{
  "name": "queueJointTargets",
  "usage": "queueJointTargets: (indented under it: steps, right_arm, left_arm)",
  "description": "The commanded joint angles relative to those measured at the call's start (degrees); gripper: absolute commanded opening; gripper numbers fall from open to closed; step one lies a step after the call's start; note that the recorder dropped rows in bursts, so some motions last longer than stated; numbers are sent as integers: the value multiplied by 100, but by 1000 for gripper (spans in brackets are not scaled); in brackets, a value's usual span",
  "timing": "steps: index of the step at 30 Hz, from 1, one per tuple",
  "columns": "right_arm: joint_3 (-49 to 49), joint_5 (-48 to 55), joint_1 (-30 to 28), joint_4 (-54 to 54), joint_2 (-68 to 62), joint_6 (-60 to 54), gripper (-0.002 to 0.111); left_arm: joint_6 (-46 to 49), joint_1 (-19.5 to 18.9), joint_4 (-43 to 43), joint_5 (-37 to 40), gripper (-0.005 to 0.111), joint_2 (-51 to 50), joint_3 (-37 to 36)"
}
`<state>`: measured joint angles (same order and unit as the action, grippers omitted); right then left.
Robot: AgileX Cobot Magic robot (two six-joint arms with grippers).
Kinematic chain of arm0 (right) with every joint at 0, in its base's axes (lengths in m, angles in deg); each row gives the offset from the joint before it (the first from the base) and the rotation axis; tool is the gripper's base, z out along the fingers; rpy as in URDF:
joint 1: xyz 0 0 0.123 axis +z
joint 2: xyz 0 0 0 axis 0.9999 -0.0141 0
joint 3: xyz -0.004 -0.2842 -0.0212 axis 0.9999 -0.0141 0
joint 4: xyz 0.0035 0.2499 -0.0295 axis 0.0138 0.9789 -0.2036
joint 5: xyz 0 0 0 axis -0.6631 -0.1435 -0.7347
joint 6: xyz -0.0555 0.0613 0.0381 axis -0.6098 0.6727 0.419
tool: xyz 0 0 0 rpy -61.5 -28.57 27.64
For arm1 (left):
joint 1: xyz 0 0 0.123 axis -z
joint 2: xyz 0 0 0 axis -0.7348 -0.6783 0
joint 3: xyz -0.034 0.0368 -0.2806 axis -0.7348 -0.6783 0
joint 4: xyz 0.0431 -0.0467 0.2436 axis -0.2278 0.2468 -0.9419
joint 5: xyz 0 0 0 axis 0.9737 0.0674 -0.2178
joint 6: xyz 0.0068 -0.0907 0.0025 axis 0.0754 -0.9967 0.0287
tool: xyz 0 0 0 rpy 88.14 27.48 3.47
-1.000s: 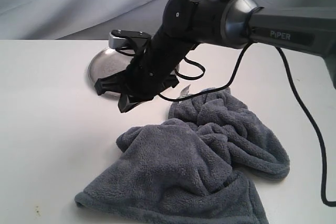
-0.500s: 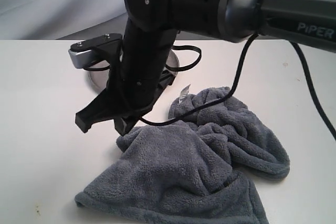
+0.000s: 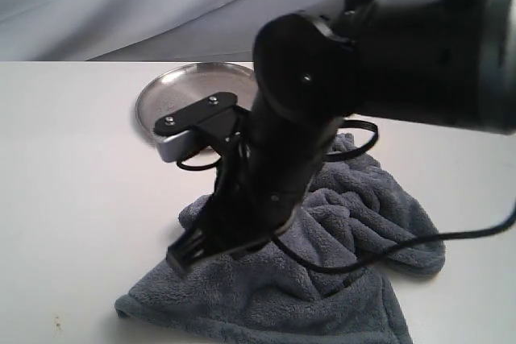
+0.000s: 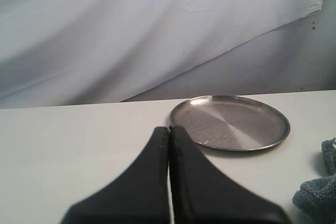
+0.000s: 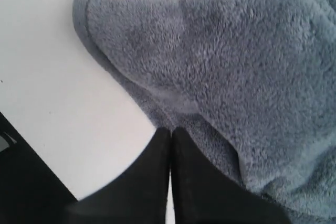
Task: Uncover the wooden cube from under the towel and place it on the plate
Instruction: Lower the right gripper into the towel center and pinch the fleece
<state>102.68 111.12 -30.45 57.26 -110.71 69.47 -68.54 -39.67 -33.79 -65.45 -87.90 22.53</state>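
Up front, right arm [image 3: 306,110] hides part of towel [image 3: 322,296] and plate [image 3: 173,94].

Plates: 1 was counted, a round, shallow, silvery stainless-steel plate [image 3: 181,86].
Towels: 1, a fluffy slate-grey plush towel [image 3: 387,215].
Robot arms: 1 showed in the exterior view, a bulky black jointed arm [image 3: 306,118].
Grippers: 2 were seen, both black and one per wrist view: left gripper [image 4: 169,129], right gripper [image 5: 170,129].
Camera modules: 1, a silver-and-black camera module [image 3: 189,130] on the arm.
Tables: 1, a white flat tabletop [image 3: 64,167].
Backdrops: 1, a pale wrinkled cloth sheet [image 3: 121,6].
Cables: black cable [image 3: 387,254]; the number could not be told.
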Motion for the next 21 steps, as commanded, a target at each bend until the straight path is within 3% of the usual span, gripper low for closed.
queueJointTargets:
  steps: [1,9,21]
  right_arm:
    - [-852,-467,6,-162,638,167,0]
    - [-1841,-731,6,-931,1292,827,0]
    - [-1982,-1040,6,-1124,1372,1539,0]
  left_arm:
    - [-14,28,10,-12,0,24,-25]
    - [-14,28,10,-12,0,24,-25]
    - [-14,28,10,-12,0,24,-25]
